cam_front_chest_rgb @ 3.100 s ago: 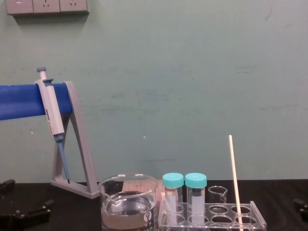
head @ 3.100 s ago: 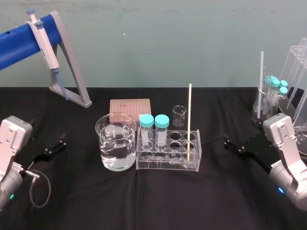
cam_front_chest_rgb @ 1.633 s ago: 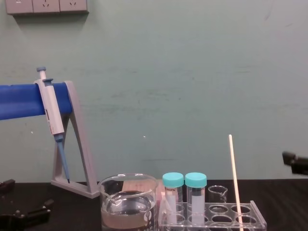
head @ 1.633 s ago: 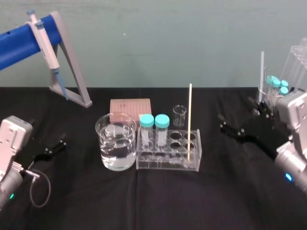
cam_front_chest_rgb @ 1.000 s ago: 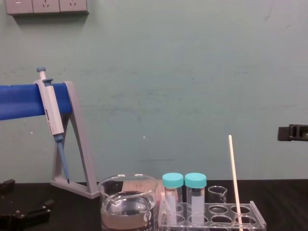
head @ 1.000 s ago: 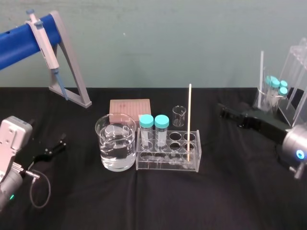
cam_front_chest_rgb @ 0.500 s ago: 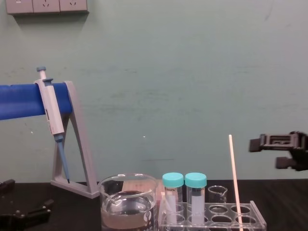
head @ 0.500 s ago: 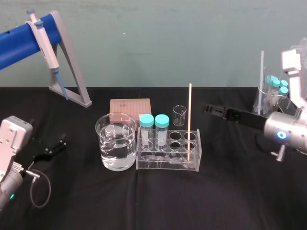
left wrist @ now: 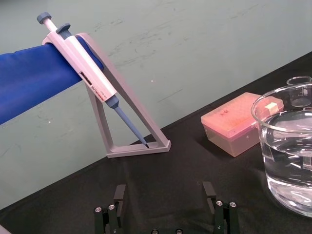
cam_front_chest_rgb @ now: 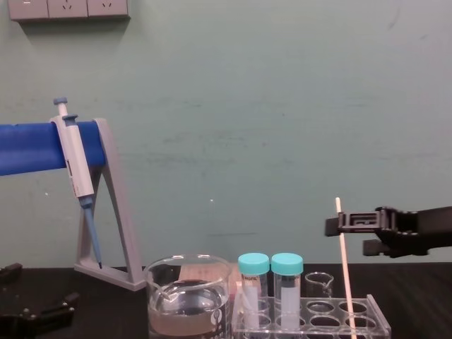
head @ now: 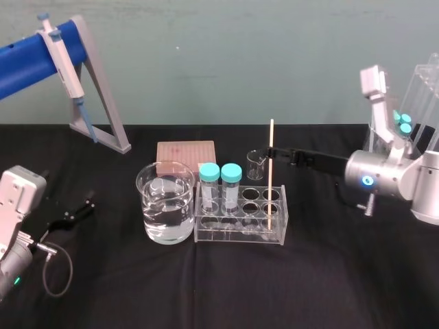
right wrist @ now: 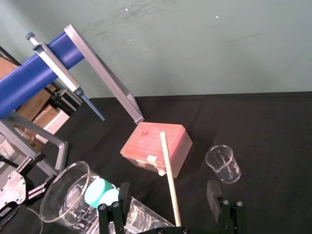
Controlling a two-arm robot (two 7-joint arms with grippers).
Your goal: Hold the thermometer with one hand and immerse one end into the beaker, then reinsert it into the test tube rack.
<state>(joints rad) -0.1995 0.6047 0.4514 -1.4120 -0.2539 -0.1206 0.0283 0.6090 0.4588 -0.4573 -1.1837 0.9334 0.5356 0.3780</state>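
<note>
The thermometer [head: 270, 178] stands nearly upright in a hole at the right end of the test tube rack [head: 240, 232], which sits at the centre of the black counter [head: 206, 288]. The right tool [head: 284, 155] reaches in from the right of the frame at the level of the rod's upper part. In the right wrist view its fingers [right wrist: 213, 194] are spread wide with the rod between them, touching neither. The chest view shows the same tool at right centre, level with the top of the rod. The beaker [head: 146, 212] stands just beside the rack's left end, partly filled with liquid. Two teal-capped tubes [head: 219, 184] occupy the rack's left holes; each carries a pale label, but the print is too small to read. Behind the rack are a tiny glass beaker [head: 256, 164] and a pink tip box [head: 186, 152]. At upper left a pipette [head: 62, 58] hangs on a grey-and-blue stand [head: 103, 103]; in the left wrist view a dark printed strip runs along its body, its writing illegible. The left tool [left wrist: 164, 189] rests low at the left edge of the counter, fingers wide apart and holding nothing. Wall sockets [cam_front_chest_rgb: 67, 8] show at the top left of the chest view.
</note>
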